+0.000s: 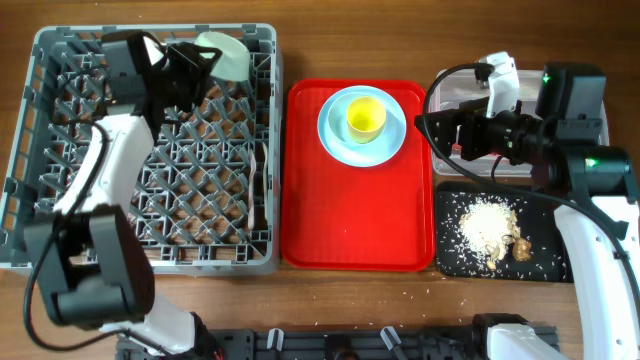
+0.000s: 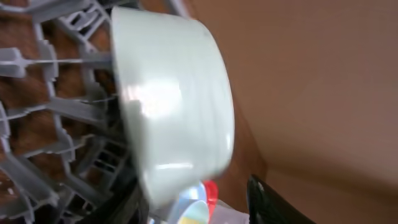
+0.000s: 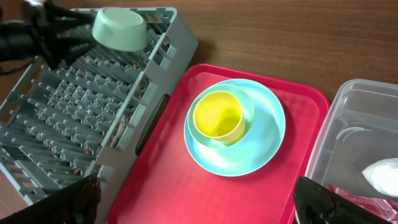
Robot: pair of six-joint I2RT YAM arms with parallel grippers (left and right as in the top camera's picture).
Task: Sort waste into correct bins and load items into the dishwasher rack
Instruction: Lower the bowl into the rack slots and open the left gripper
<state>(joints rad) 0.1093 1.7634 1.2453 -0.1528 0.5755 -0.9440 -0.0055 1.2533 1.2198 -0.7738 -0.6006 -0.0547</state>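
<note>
The grey dishwasher rack point(image 1: 60, 150) fills the left side. A pale green bowl point(image 1: 230, 55) sits tilted on its side at the rack's back right corner. It fills the left wrist view point(image 2: 174, 106). My left gripper point(image 1: 195, 62) is open, its fingers point(image 2: 196, 202) spread around the bowl's lower edge. A white utensil point(image 1: 256, 185) lies in the rack. The yellow cup point(image 1: 366, 117) stands on the light blue plate point(image 1: 335, 135). My right gripper point(image 1: 440, 130) is open and empty point(image 3: 196, 190) above the tray, beside the cup point(image 3: 217, 116) and plate point(image 3: 261, 143).
The plate stands on a bright red tray point(image 1: 350, 220) in the middle. The clear tub point(image 3: 348, 130) at the right holds a white napkin point(image 3: 382, 174). The black tray point(image 1: 460, 255) at the front right holds rice-like scraps point(image 1: 490, 225) with brown bits.
</note>
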